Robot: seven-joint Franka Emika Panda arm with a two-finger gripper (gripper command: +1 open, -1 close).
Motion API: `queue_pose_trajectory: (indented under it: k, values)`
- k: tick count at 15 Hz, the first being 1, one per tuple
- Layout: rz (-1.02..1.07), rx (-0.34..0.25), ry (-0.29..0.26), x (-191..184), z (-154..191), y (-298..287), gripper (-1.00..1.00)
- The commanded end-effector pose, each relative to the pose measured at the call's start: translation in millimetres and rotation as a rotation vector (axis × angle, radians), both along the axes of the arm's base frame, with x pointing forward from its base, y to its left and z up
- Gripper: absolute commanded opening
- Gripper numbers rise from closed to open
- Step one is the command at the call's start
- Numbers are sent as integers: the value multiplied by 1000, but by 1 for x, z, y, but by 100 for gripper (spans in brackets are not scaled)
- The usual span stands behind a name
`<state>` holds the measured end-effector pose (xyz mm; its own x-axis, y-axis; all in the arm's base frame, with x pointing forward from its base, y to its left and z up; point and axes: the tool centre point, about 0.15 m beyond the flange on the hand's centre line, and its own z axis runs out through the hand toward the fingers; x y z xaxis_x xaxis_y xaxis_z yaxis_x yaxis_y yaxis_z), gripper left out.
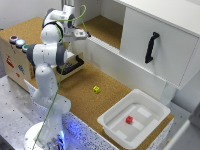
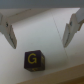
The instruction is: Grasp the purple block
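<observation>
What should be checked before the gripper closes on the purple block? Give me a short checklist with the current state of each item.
1. Purple block in the wrist view: ok, dark cube with a yellow G facing the camera.
2. Gripper open: ok, both fingers spread wide apart.
3. Block between the fingers: not ok, it sits beyond the fingertips rather than between them.
4. Fingers clear of the block: ok, neither touches it.
5. Block located in the exterior view: cannot tell, the arm hides it.
6. Other blocks out of the way: ok, yellow block lies on the cork counter, red block in the white tray.
</observation>
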<state>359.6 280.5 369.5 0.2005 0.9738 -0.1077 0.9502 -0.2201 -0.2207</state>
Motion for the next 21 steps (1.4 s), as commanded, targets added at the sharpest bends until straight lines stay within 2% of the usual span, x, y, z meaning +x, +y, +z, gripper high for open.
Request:
queue_pose_trajectory:
  k: [1, 3, 7, 10, 21]
  values:
    - [-36, 70, -213, -24, -30, -7, 100]
    - [-5, 90, -258, -21, -31, -6, 100]
    - [51, 114, -294, -13, -38, -17, 100]
    - [89, 135, -284, -21, -41, -18, 100]
    - [143, 122, -264, -35, -30, -2, 100]
